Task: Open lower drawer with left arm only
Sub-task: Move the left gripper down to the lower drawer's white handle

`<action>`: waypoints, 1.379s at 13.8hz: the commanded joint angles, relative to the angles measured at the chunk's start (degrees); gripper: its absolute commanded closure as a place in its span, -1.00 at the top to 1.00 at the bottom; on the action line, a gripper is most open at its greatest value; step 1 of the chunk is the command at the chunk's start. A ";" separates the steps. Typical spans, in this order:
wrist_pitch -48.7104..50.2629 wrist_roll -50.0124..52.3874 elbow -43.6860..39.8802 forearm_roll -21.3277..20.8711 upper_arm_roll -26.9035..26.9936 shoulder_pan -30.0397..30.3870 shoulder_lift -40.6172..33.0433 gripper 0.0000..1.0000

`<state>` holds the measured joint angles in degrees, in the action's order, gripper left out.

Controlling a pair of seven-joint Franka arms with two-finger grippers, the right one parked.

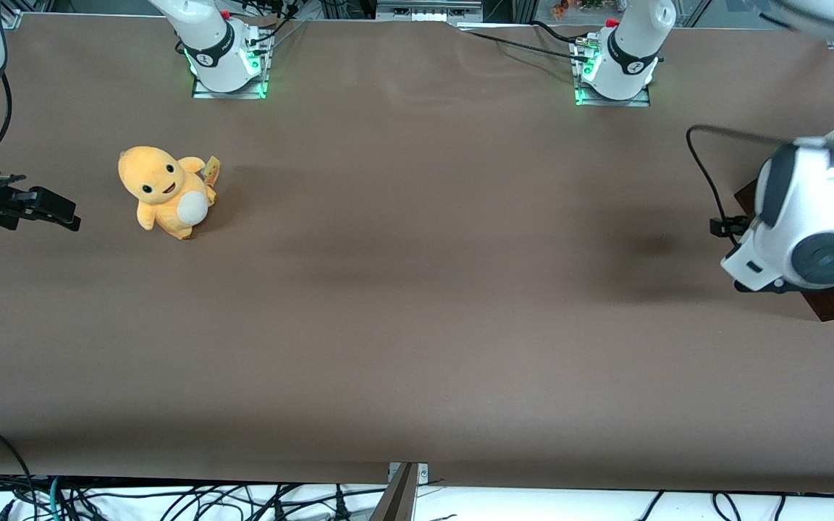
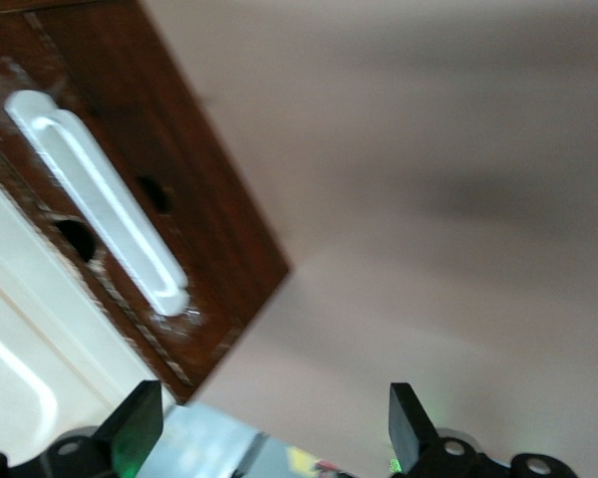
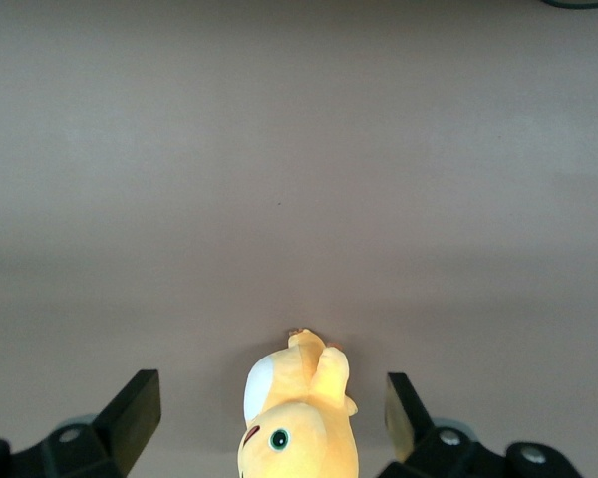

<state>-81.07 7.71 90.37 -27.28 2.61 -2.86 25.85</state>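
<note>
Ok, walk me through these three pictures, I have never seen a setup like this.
Two white robot arms are bolted to a brown table. One picture looks down on them from the front. The other two come from cameras on each arm's wrist. The working left arm reaches over a cabinet at its end of the table. Its wrist camera shows the lower drawer, dark wood with a white bar handle. Its claw hangs open near the drawer front, holding nothing. A yellow plush toy sits toward the parked arm's end of the table.

Gripper (image 2: 269, 428) spread, air between it and the handle (image 2: 98, 199).
</note>
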 commanded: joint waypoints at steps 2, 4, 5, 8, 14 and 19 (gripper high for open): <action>1.26 5.02 -1.42 -13.82 0.37 0.04 8.23 1.00; 1.26 7.31 -1.42 -19.53 0.81 0.31 12.02 1.00; 1.26 8.54 -1.42 -22.17 0.90 0.57 13.60 1.00; 1.26 11.01 -1.07 -29.03 0.99 2.32 16.86 1.00; 0.91 12.33 -1.33 -35.29 0.99 4.88 21.52 0.86; 0.91 12.07 -1.33 -38.80 0.99 6.11 22.67 -0.62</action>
<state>-80.91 19.84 90.22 -63.58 3.77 2.37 47.79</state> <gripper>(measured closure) 0.374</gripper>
